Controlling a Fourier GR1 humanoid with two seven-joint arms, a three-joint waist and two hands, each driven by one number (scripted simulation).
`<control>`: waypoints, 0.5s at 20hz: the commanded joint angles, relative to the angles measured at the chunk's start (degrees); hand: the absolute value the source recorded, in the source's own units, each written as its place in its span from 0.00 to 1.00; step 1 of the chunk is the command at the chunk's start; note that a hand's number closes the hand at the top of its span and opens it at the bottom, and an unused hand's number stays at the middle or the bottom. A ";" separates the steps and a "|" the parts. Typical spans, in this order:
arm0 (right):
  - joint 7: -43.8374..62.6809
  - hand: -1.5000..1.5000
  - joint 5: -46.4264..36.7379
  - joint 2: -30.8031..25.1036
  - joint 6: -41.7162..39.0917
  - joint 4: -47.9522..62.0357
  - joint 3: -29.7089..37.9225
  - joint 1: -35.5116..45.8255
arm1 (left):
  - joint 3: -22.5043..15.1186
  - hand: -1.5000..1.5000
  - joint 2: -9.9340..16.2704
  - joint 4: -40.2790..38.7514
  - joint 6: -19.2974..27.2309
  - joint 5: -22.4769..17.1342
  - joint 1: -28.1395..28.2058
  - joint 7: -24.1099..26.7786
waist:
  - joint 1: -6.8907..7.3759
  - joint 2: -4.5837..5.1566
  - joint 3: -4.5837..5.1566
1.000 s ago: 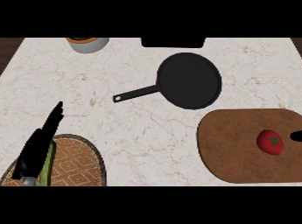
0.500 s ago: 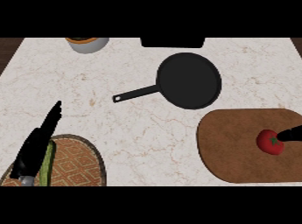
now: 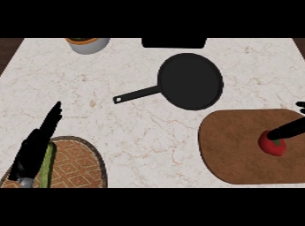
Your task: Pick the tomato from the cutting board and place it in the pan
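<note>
tomato (image 3: 274,145) on the cutting board (image 3: 236,150), at its right side, well apart from the empty pan (image 3: 190,80). a second ago the right hand (image 3: 297,127) showed only at the frame's edge; its fingers now reach the tomato's top, whether closed on it cannot be told. the grasp appears to be starting; lift and transfer remain. left hand (image 3: 40,137) rests, fingers straight, beside the woven mat (image 3: 76,163).

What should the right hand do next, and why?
Probably curl round the tomato: the right hand already reaches onto it from the right, the tomato is not lifted off the cutting board, and the pan sits empty.
</note>
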State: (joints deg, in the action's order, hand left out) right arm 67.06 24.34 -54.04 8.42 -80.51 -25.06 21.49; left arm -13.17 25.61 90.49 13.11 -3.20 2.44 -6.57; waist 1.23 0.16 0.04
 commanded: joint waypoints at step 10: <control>11.57 0.00 -1.51 7.17 -1.69 6.86 -3.96 5.50 | 1.83 0.50 -1.84 -1.97 -1.19 1.43 -1.40 -0.23 | -0.70 -0.06 0.02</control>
State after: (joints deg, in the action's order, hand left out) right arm 67.37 23.34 -49.21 7.12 -74.77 -28.30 24.21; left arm -12.20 24.48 90.37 12.58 -1.72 2.53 -7.06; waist 0.79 0.08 0.03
